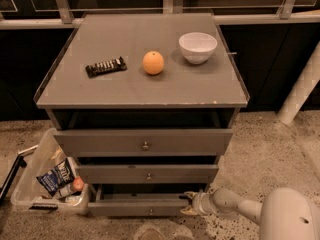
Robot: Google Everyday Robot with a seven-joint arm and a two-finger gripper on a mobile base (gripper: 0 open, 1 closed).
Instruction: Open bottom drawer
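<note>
The bottom drawer (pixel 135 207) is the lowest, narrowest grey front of the cabinet, with a tiny round knob (pixel 149 212) at its centre. It stands pulled out a little past the middle drawer (pixel 145 173). My gripper (pixel 186 204) is low at the drawer's right end, at the front panel's right edge, on my white arm (pixel 235 205) that reaches in from the lower right.
The top drawer (pixel 142 142) also stands partly out. On the cabinet top lie a dark snack bar (pixel 105 66), an orange (pixel 153 63) and a white bowl (pixel 198 47). A clear bin of packets (pixel 47 181) stands on the floor at the left. A white post (pixel 300 89) is at the right.
</note>
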